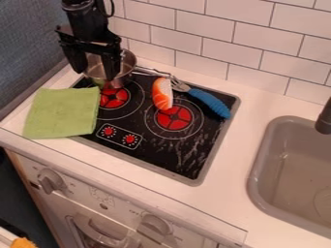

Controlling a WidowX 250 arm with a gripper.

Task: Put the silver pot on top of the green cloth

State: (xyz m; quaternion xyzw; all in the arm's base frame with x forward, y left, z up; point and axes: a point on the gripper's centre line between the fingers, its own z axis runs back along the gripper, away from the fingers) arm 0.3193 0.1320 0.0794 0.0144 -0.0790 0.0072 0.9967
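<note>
The round, shiny silver pot (pixel 128 61) sits at the back left of the glossy stove (pixel 158 152), near the soft, squarish green cloth (pixel 61 114). Its slim handle points right, long axis along the tiled wall (pixel 203 26). The hand (pixel 95 76) hangs there, fingers spread.

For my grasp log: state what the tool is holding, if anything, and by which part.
Nothing appears held: the tool is open at the silver pot, with one finger overlapping it in view. Whether they touch cannot be told.
</note>
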